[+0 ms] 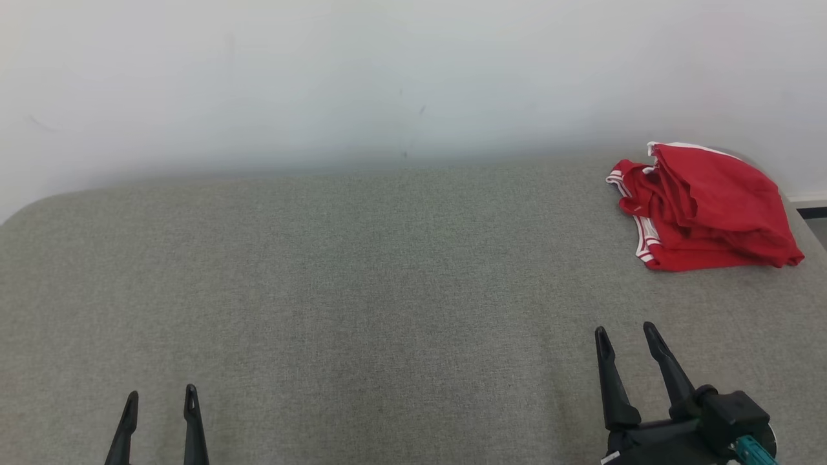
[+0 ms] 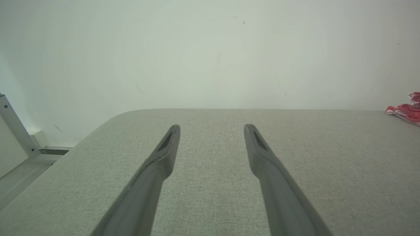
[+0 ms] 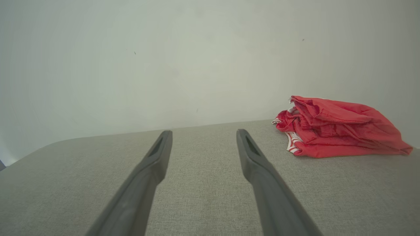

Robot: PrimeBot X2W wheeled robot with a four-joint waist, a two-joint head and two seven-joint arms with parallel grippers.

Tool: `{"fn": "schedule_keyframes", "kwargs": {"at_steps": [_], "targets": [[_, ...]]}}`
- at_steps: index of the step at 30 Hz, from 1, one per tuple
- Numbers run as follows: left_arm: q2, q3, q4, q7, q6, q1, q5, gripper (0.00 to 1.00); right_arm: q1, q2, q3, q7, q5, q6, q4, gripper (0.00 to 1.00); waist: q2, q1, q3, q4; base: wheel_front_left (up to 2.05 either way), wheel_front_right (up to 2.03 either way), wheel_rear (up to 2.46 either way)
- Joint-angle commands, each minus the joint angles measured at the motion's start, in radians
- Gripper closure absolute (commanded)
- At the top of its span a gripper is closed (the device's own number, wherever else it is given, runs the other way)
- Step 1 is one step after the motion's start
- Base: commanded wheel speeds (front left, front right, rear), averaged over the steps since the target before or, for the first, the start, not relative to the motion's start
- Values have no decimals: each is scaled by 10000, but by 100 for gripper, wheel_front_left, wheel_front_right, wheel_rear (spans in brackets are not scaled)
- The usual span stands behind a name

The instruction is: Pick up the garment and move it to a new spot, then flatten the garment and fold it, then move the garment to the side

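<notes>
A red garment (image 1: pixel 704 206) with white striped trim lies in a loosely folded heap at the far right of the grey fabric table (image 1: pixel 362 271), close to the wall. In the right wrist view the garment (image 3: pixel 338 131) sits ahead and to the right of my fingers. My right gripper (image 1: pixel 625 334) hovers open near the front right, well short of the garment, with nothing between its fingers. At the front left my left gripper (image 1: pixel 161 397) is open and empty too. A sliver of the garment (image 2: pixel 407 110) shows at the right edge of the left wrist view.
A plain white wall (image 1: pixel 387 77) rises directly behind the table. The table's far left corner is rounded (image 2: pixel 121 114), and a pale metal frame (image 2: pixel 16 134) stands on the floor beyond it. The table's right edge runs just past the garment.
</notes>
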Motion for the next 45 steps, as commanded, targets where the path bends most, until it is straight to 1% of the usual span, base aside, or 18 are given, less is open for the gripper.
{"fn": "schedule_keyframes", "kwargs": {"at_steps": [1, 9, 21, 31, 34, 35, 39, 45], "targets": [[-19, 51, 43, -26, 35, 12, 111, 0, 220, 113, -76, -39, -113, -29, -134, 0, 0, 0, -29, 29, 0, 0, 0], [-3, 1, 257, -26, 24, 32, 213, 0, 565, 324, -206, -39, -436, -29, -333, 0, 0, 0, -88, 86, 0, 0, 0], [119, -80, 570, -26, 62, -91, 424, 0, 638, 458, -268, -40, -741, -29, -243, 0, 0, 0, -146, 181, 0, 0, 0], [98, -100, 593, -26, 132, -13, 310, 0, 700, 516, -311, -40, -852, -29, -217, 0, 0, 0, -199, 196, 0, 0, 0], [90, -117, 521, -26, 69, -58, 205, 0, 683, 522, -353, -40, -883, -29, -221, 0, 0, 0, -209, 214, 0, 0, 0], [75, -121, 550, 3, 68, -15, 250, 100, 630, 478, -337, 2, -856, 2, -206, 100, 0, 0, -210, 214, 0, 0, 0], [-12, -132, 943, 50, 48, 105, 261, 100, 791, 483, -322, 61, -848, 2, 178, 100, 0, 2, -211, 214, 0, 0, 0], [-11, 0, 1117, 464, 4, -179, -989, 100, 656, 489, -394, 350, 416, 1, 229, 100, 0, 2, -198, 221, 0, 0, 0]]}}
